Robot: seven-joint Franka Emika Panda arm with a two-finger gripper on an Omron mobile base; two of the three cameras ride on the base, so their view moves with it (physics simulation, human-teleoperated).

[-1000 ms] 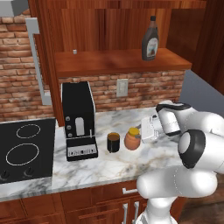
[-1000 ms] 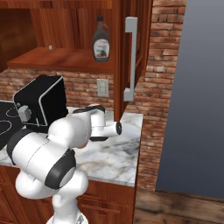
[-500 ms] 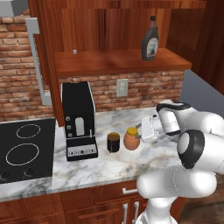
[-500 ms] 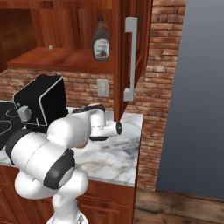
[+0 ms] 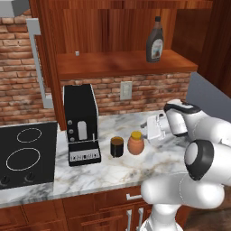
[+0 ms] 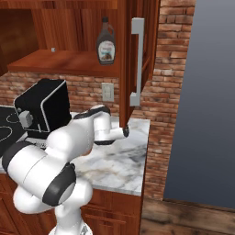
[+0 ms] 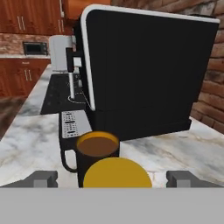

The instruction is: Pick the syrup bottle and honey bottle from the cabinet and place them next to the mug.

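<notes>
Honey bottle (image 5: 136, 143) standing upright on marble counter (image 5: 135, 171), just right of mug (image 5: 117, 146), close beside it. Gripper (image 5: 145, 131) just right of honey bottle, jaws spread wide to either side of its yellow cap (image 7: 117, 173), gripping nothing. Mug (image 7: 97, 154) directly behind that cap in hand view, black coffee machine (image 7: 144, 74) beyond. Syrup bottle (image 5: 154, 45) upright on cabinet (image 5: 122, 63) shelf, well above counter; also at shelf's right end (image 6: 105, 44), next to open door's grey handle (image 6: 137, 62).
</notes>
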